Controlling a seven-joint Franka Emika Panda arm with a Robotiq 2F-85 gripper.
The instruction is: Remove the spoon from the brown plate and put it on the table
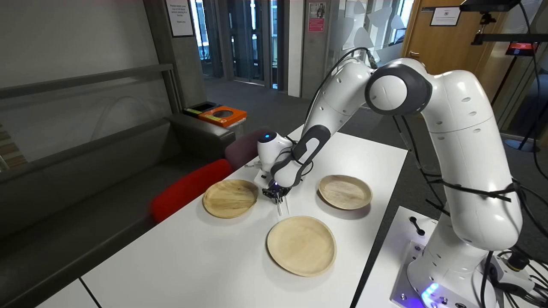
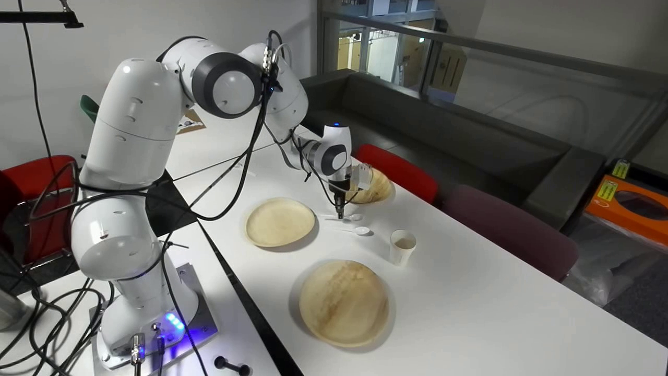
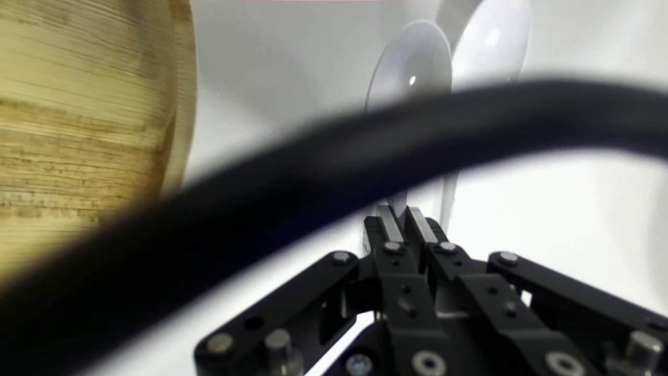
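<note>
My gripper (image 3: 400, 213) is shut on the handle of a whitish spoon (image 3: 413, 62). In an exterior view the gripper (image 2: 340, 214) points straight down, low at the white table (image 2: 469, 297), and the held spoon's bowl (image 2: 355, 217) points away from the robot base. I cannot tell whether the spoon touches the table. The brown plate (image 3: 99, 136) lies to the left in the wrist view, apart from the spoon. This plate shows in both exterior views (image 1: 230, 198) (image 2: 378, 189), partly hidden behind the gripper in an exterior view. A black cable hides the spoon's middle in the wrist view.
A second whitish spoon (image 3: 493, 39) lies close beside the held one (image 2: 361, 230). A paper cup (image 2: 403, 248) stands nearby. A larger pale plate (image 1: 302, 246) and a deeper plate (image 1: 345, 192) lie on the table. Red (image 1: 192, 188) and maroon chairs (image 2: 511, 230) line the edge.
</note>
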